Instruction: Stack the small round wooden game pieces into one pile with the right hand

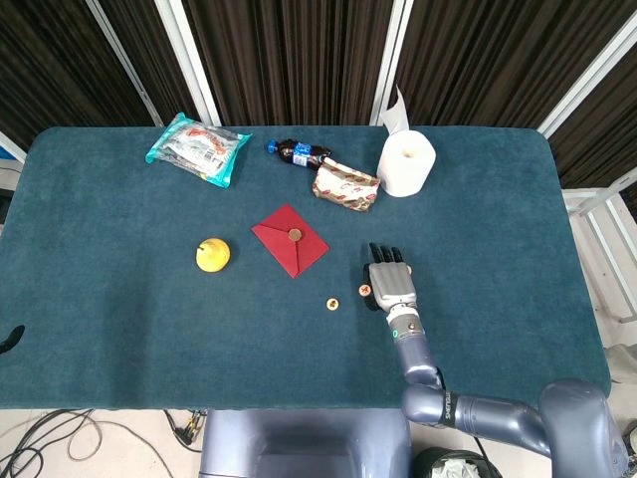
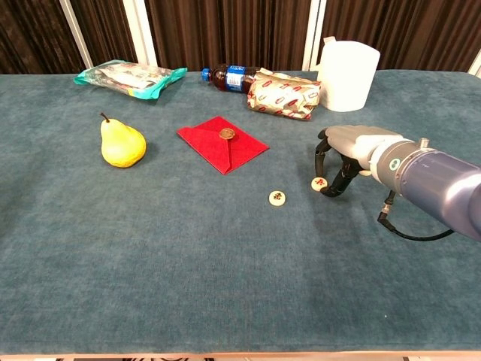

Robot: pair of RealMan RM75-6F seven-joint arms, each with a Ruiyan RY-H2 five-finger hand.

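Note:
Three small round wooden pieces lie apart on the blue-green table cloth [image 1: 119, 299]. One piece [image 1: 295, 235] [image 2: 226, 134] is mostly hidden by my right hand. A second piece [image 1: 333, 303] [image 2: 278, 198] lies alone on the cloth. The third piece [image 1: 364, 290] [image 2: 319, 183] lies on the cloth between the thumb and a curled finger of my right hand [image 1: 391, 282] [image 2: 353, 150], which pinches it from above. My left hand shows only as a fingertip at the left edge.
A yellow pear [image 1: 213, 255] [image 2: 121, 143] stands at the left. At the back lie a snack bag [image 1: 197, 149], a cola bottle [image 1: 299, 153], a wrapped packet [image 1: 345, 187] [image 2: 284, 95] and a white paper roll [image 1: 405, 162] [image 2: 346, 75].

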